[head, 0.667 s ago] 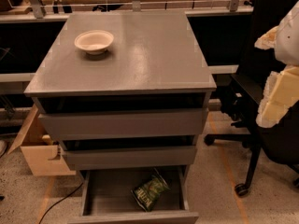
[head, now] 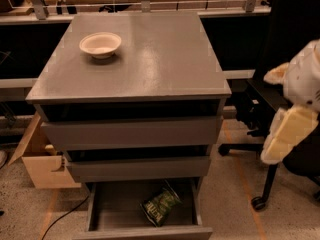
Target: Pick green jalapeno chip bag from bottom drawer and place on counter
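The green jalapeno chip bag [head: 160, 206] lies crinkled in the open bottom drawer [head: 145, 231], right of its middle. The two upper grey drawers are pulled out a little. The counter [head: 150, 59] is the flat grey top of the cabinet. My gripper [head: 268, 118] hangs at the right edge of the view, beside the cabinet at about the height of the upper drawers. It is well above and to the right of the bag. Its cream fingers [head: 290, 134] stand apart and hold nothing.
A pale bowl [head: 100, 44] sits on the counter at the back left. A black office chair [head: 280, 109] stands right of the cabinet, behind my gripper. A cardboard box [head: 42, 164] and a cable [head: 65, 219] lie on the floor at the left.
My gripper has dropped lower and a little to the left at the right edge. The bag, drawers and bowl have not moved.
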You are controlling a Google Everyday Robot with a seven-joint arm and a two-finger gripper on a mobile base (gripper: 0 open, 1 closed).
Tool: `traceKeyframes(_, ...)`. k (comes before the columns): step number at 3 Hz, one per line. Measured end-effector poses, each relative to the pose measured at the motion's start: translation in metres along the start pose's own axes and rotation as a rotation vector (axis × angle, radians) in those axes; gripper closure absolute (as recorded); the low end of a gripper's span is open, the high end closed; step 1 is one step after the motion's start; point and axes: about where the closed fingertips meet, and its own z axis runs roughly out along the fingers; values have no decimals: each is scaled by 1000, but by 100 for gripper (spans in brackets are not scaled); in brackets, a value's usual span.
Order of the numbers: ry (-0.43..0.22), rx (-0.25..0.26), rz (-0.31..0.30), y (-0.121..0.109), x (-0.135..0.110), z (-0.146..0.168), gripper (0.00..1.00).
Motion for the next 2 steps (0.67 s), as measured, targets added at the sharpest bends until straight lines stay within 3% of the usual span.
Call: traceKeyframes(2,-190,-152,140,67,9,141,0)
